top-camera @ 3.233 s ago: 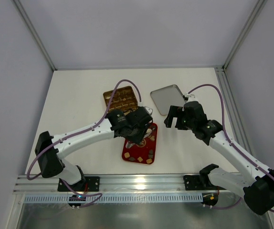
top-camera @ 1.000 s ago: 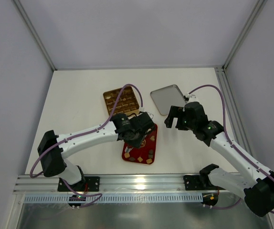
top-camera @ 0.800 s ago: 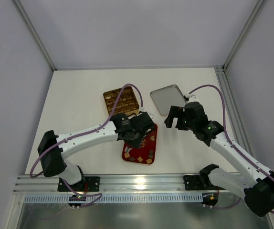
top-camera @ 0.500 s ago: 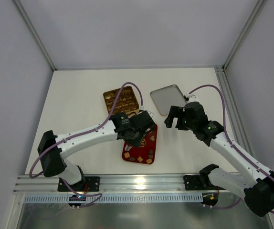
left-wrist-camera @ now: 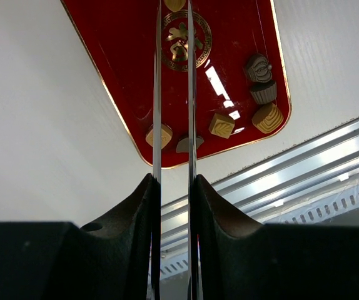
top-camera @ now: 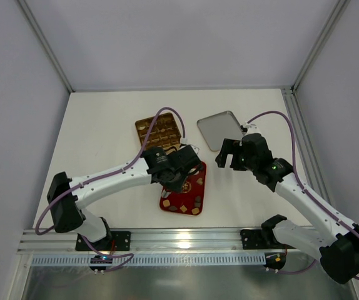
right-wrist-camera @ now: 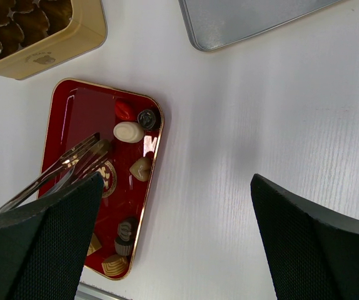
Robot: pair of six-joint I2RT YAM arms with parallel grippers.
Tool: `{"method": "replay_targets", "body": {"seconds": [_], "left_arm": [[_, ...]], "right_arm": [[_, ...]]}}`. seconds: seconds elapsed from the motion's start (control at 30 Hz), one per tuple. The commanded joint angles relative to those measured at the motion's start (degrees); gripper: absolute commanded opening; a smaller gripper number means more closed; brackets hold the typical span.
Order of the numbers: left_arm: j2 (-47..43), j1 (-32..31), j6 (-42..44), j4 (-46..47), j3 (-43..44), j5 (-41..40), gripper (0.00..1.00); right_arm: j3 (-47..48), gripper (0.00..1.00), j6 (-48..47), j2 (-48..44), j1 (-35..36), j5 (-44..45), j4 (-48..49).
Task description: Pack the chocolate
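Several chocolates lie in a red tray (top-camera: 192,195): a cream oval (right-wrist-camera: 128,132), a tan heart (right-wrist-camera: 141,168), a dark round (right-wrist-camera: 147,118) and tan squares (left-wrist-camera: 221,125) near its front edge. My left gripper (top-camera: 174,172) is shut on thin metal tongs (left-wrist-camera: 157,94) that reach over the tray's gold emblem (left-wrist-camera: 201,44). A tan piece (left-wrist-camera: 174,4) shows between the tong tips; I cannot tell if it is gripped. My right gripper (top-camera: 231,154) is open and empty above the bare table right of the tray.
A gold box (top-camera: 159,131) with grid compartments stands behind the tray, also in the right wrist view (right-wrist-camera: 42,37). A grey metal lid (top-camera: 219,130) lies to its right. An aluminium rail (top-camera: 179,237) runs along the near edge.
My left gripper with the tongs was already over the tray and has shifted only slightly. The right arm has not moved.
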Motion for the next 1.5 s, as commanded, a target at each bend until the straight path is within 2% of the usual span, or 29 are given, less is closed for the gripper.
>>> {"method": "replay_targets", "body": {"seconds": [0.0, 1.47], "left_arm": [[-3.13, -0.41, 0.43, -0.31, 2.05, -1.36, 0.26], [-4.00, -0.33, -0.28, 0.13, -1.11, -0.39, 0.29]], "right_arm": [[0.11, 1.00, 0.60, -0.68, 0.13, 0.85, 1.47], [-0.15, 1.00, 0.69, -0.59, 0.13, 0.58, 1.74]]}}
